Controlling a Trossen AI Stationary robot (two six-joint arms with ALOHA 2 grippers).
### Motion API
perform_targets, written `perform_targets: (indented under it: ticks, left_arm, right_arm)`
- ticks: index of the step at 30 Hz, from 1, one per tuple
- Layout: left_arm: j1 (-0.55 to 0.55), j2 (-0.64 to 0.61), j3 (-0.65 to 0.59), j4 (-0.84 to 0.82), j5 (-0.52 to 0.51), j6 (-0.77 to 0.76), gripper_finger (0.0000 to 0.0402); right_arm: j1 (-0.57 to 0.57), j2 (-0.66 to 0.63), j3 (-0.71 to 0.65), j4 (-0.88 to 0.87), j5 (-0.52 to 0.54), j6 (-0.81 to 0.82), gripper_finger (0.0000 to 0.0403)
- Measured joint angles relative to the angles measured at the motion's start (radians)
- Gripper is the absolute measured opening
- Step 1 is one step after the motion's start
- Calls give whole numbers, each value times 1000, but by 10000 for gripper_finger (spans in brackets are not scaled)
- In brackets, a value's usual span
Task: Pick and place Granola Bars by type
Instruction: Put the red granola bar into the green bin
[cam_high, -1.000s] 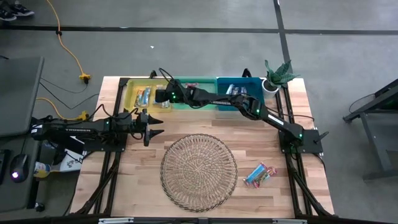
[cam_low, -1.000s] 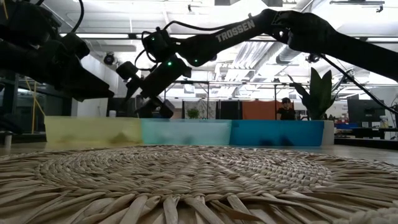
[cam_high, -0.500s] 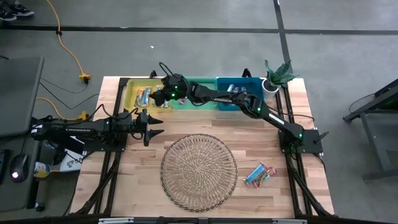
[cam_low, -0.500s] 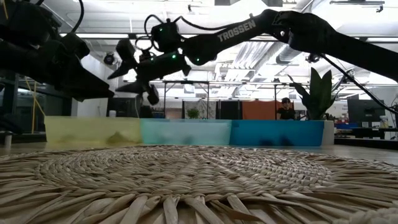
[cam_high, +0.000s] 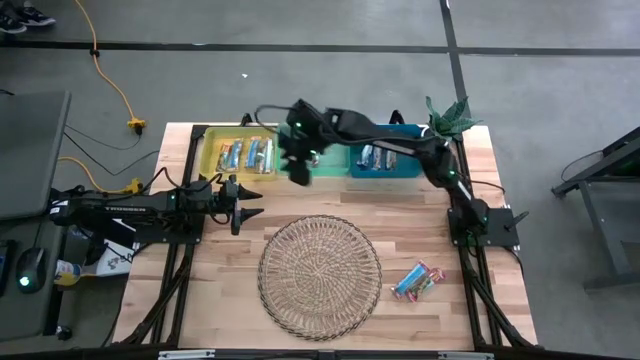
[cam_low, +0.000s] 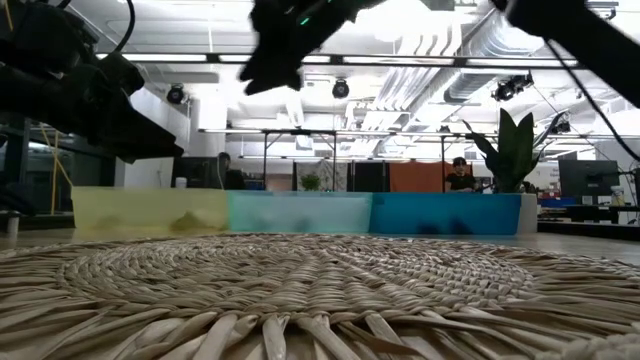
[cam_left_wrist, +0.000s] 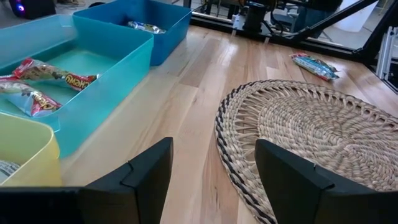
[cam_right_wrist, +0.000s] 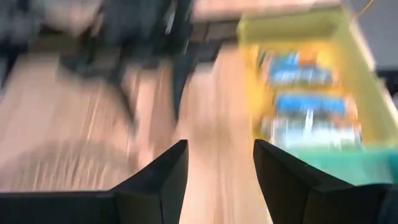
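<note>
Dark fingers of the right gripper (cam_high: 298, 170) stand apart with nothing between them, as the right wrist view shows: only bare wood and the yellow bin (cam_right_wrist: 348, 62) lie past them. That gripper hangs raised in front of the row of bins, about where the yellow bin meets the teal bin (cam_high: 325, 160), its arm reaching back over the blue bin (cam_high: 385, 172) to its base at the tabletop's (cam_high: 220, 290) right edge.

The left gripper (cam_high: 240, 205) waits above the left side of the tabletop, beside the round wicker tray (cam_high: 320, 277); its fingers (cam_left_wrist: 146, 177) are parted and hold nothing.

Bars in blue wrappers (cam_high: 247, 155) lie side by side in the yellow bin. The teal bin holds red and pink wrapped bars (cam_left_wrist: 59, 74), seen clearly from the left wrist. More blue-wrapped bars (cam_high: 375, 157) rest in the blue bin. Two bars (cam_high: 417, 280), touching each other, lie on the bare wood to the right of the wicker tray, near the right arm's base. The tray itself carries no bars.

A potted plant (cam_high: 445, 120) stands at the far right corner, just beside the blue bin.
</note>
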Motion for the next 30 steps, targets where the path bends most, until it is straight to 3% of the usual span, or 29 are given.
perform_targets:
  ticks: [5, 11, 19, 24, 27, 30]
  left_arm:
    - [0, 0, 0, 0, 0, 0, 225]
    - [0, 0, 0, 0, 0, 0, 225]
    - [0, 0, 0, 0, 0, 0, 225]
    - [0, 0, 0, 0, 0, 0, 225]
    - [0, 0, 0, 0, 0, 0, 225]
    - [0, 0, 0, 0, 0, 0, 225]
  right_arm:
    - [47, -118, -1, -373, 60, -165, 171]
    - [121, -242, -1, -656, 114, -202, 174]
    - [245, -421, -74, -726, 159, -144, 182]
    - [304, -625, -325, -710, 182, -41, 188]
    - [331, -789, -553, -676, 204, 32, 190]
    - [354, -963, -800, -532, 216, 109, 190]
